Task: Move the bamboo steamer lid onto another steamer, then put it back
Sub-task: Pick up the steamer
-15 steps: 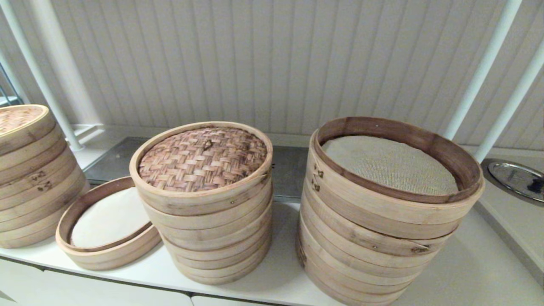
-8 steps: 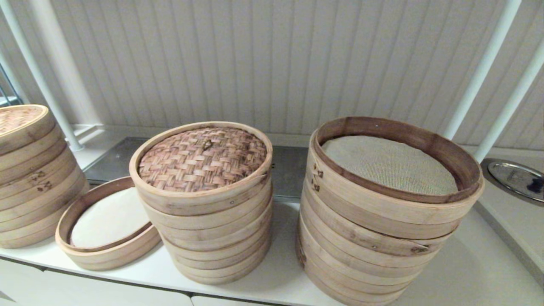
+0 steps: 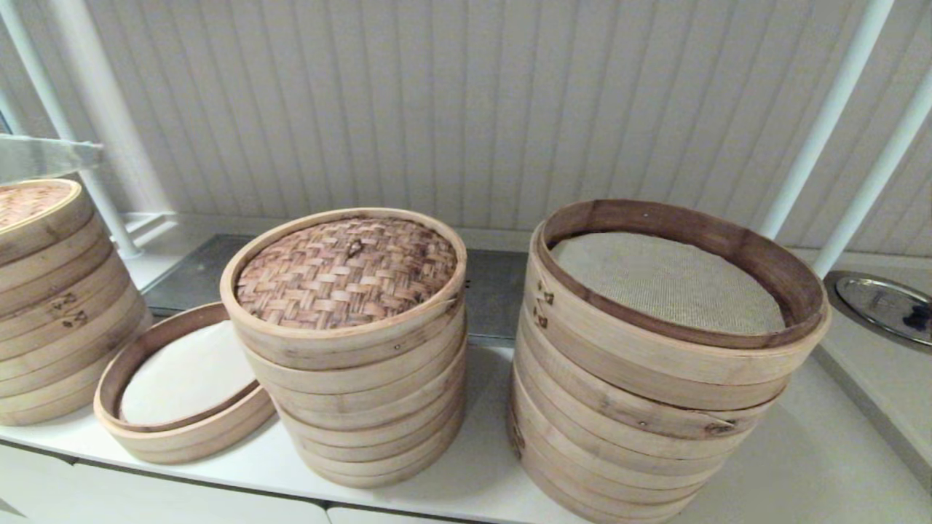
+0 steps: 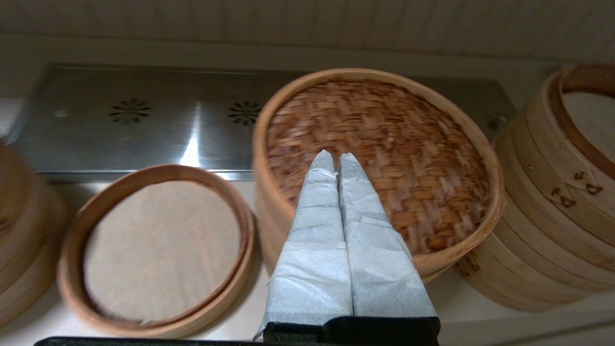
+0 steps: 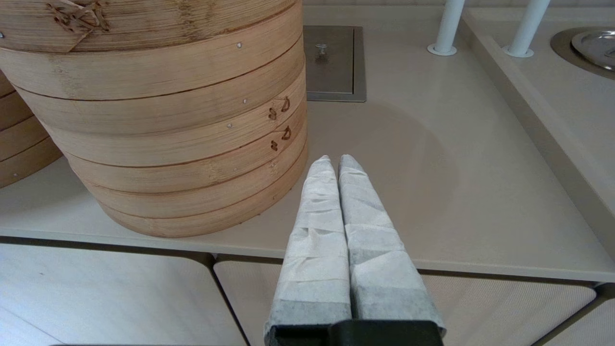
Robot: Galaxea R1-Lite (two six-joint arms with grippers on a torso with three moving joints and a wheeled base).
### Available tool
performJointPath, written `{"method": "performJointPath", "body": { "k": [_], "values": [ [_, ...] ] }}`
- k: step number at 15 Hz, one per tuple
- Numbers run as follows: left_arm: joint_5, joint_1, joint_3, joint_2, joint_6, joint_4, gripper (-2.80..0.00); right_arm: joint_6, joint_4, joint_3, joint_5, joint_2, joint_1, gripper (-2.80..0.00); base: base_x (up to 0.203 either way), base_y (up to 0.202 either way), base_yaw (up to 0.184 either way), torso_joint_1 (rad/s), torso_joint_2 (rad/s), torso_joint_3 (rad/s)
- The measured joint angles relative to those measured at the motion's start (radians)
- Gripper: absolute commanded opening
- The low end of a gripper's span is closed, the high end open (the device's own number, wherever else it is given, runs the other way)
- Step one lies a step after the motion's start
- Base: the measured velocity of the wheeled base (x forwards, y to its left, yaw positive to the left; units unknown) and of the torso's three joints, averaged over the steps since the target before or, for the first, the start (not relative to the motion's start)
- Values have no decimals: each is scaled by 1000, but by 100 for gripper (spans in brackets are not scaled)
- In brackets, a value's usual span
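The bamboo steamer lid (image 3: 346, 271), pinkish-brown weave with a small centre loop, rests on top of the medium stack of pale tiers (image 3: 364, 407) in the middle of the counter and hides its liner. In the left wrist view the lid (image 4: 384, 158) lies just beyond my left gripper (image 4: 335, 157), which hovers shut and empty over the lid's near side. My right gripper (image 5: 335, 159) is shut and empty, low over the counter's front edge beside the wide stack (image 5: 168, 144). Neither gripper's fingers show clearly in the head view.
A low single steamer (image 3: 182, 437) with a white liner sits left of the medium stack. A lidded stack (image 3: 51, 313) stands at the far left, and the wide open stack (image 3: 655, 407) with a beige mesh liner at the right. A metal dish (image 3: 881, 306) lies far right.
A pale grey blurred shape has come into the head view at the upper left edge. The lid and the stacks have not moved.
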State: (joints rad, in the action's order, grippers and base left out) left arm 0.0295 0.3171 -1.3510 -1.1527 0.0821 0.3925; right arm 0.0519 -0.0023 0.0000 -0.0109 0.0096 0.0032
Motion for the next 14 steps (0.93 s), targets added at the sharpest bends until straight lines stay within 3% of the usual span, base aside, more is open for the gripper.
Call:
{"method": "performJointPath", "body": {
  "k": [3,6,7,14],
  "values": [
    [1,37,-105,-137,-2,5,-280,0,0,0,0,0,0,-280,0,0,0,0,0,0],
    [-7,48,-130,-234,-9,2,-280,0,0,0,0,0,0,-280,0,0,0,0,0,0],
    [-3,49,-134,-260,-14,2,0,0,0,0,0,0,0,-280,0,0,0,0,0,0],
    [12,70,-183,-437,-50,-34,0,0,0,0,0,0,0,-280,0,0,0,0,0,0]
  ]
}}
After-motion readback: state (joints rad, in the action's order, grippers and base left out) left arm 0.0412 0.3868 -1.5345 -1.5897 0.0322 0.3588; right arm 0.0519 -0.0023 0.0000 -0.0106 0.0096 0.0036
